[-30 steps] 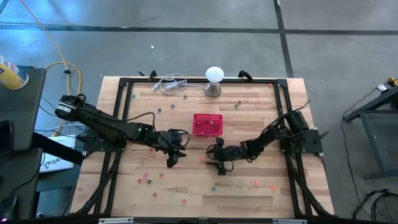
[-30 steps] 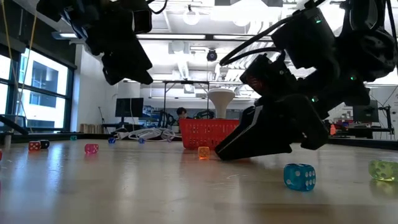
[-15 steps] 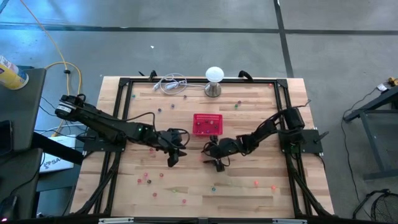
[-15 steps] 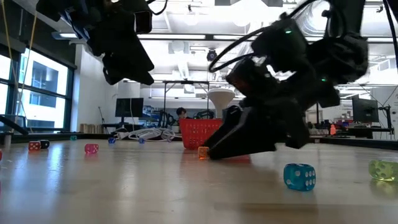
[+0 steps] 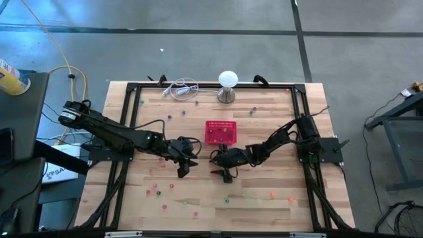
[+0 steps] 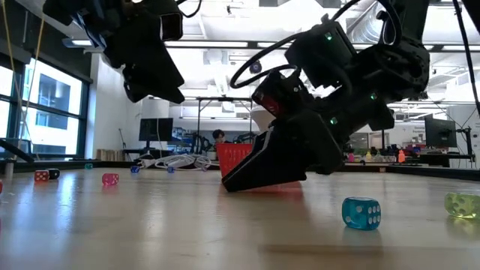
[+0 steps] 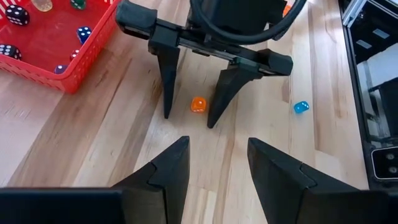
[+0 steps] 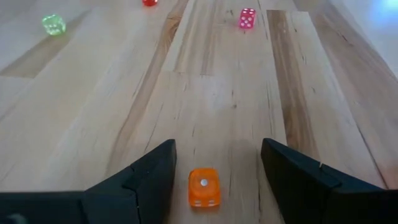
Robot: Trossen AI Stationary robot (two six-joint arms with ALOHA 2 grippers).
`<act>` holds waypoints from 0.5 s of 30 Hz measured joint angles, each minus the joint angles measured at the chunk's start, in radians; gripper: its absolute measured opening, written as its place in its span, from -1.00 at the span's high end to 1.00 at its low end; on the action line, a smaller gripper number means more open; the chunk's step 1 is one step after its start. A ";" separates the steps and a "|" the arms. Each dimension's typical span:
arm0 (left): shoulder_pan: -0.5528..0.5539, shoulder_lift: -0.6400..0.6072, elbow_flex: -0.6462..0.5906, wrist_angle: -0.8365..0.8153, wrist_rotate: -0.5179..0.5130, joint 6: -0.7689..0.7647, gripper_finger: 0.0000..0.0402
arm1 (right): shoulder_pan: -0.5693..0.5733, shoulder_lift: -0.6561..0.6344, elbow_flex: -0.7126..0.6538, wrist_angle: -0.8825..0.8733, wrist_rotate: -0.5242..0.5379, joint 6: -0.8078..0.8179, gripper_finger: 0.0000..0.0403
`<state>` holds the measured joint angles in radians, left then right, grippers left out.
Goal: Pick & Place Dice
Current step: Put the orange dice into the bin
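The right gripper [image 7: 200, 118] had its fingers spread apart, straddling an orange die [image 8: 203, 186] on the table just short of the red basket [image 7: 81, 59]. Closing off-centre could've flicked it away. The left gripper [image 5: 183, 168] hovered nearby, parted too, empty.

Light is even and bright from overhead: ceiling fixtures [image 6: 225, 19] glare white in the low view, and windows [image 6: 45, 97] glow at the room's side. The wooden table [image 5: 264, 205] is evenly lit in the high view, with only soft shadows under the arms. In the low view the near tabletop is blurred and shiny. The right wrist view goes soft toward the table's far edge.
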<state>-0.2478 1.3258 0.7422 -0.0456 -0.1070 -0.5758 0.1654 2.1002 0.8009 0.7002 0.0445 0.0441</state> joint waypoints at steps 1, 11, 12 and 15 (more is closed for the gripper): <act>-0.001 0.000 0.000 0.000 0.000 0.000 0.23 | 0.000 0.000 0.000 -0.006 0.003 0.014 -0.15; -0.005 0.000 0.000 -0.001 0.000 0.001 0.23 | 0.015 -0.014 0.004 -0.071 0.018 0.147 -0.15; -0.005 0.000 0.000 -0.001 0.000 0.001 0.23 | 0.015 -0.018 0.003 -0.084 0.019 0.149 -0.15; -0.005 0.000 0.000 -0.001 0.000 0.001 0.23 | 0.016 -0.036 0.003 -0.132 0.045 0.158 -0.15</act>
<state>-0.2527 1.3258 0.7422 -0.0467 -0.1066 -0.5749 0.1818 2.0642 0.8037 0.5677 0.0896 0.2020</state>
